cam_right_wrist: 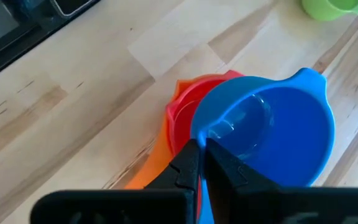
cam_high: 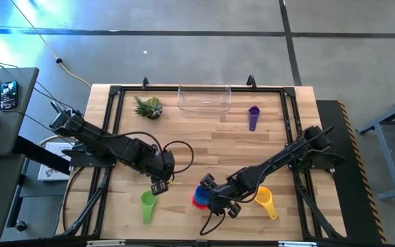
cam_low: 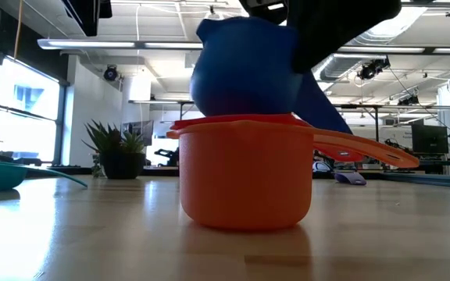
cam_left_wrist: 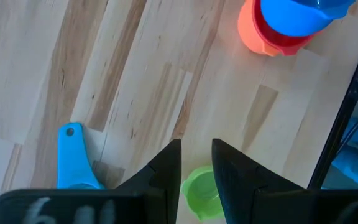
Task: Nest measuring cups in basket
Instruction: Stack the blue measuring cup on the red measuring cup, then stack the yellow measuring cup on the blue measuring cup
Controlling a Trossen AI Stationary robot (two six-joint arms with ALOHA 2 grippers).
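Jaws: right gripper is clenching the round blue plastic cup over the red-in-orange stack; left gripper released.
Remaining: clear rectangular basket is sitting unfilled.

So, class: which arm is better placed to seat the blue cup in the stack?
Right. Its hand already grips the blue plastic measuring cup over the red-in-orange stack; the left hand is beside the green cup.

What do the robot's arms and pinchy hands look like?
Both arms are dark, nearly black, built of chunky jointed segments with thin black cables looping beside them. The left gripper and right gripper each end in two flat, wedge-shaped black fingers.
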